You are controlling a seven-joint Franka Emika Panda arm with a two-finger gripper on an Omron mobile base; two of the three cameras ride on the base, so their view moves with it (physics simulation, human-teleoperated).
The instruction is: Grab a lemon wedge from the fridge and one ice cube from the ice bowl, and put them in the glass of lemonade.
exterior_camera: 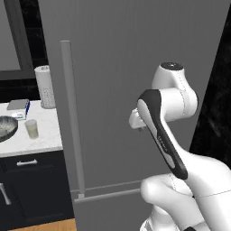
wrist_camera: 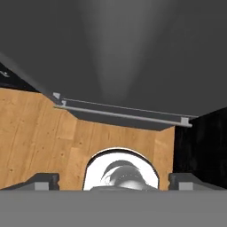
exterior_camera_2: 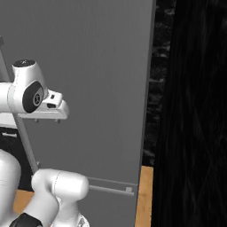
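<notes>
Pincer spread wide, plain grey fridge — long vertical bar handle

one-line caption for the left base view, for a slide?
Arm faces the shut fridge; glass, ice bowl and paper-towel roll wait on the counter at left.

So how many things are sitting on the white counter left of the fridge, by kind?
Paper-towel roll: 1
Glass of lemonade: 1
Ice bowl: 1
Flat grey box: 1
Total: 4
</notes>
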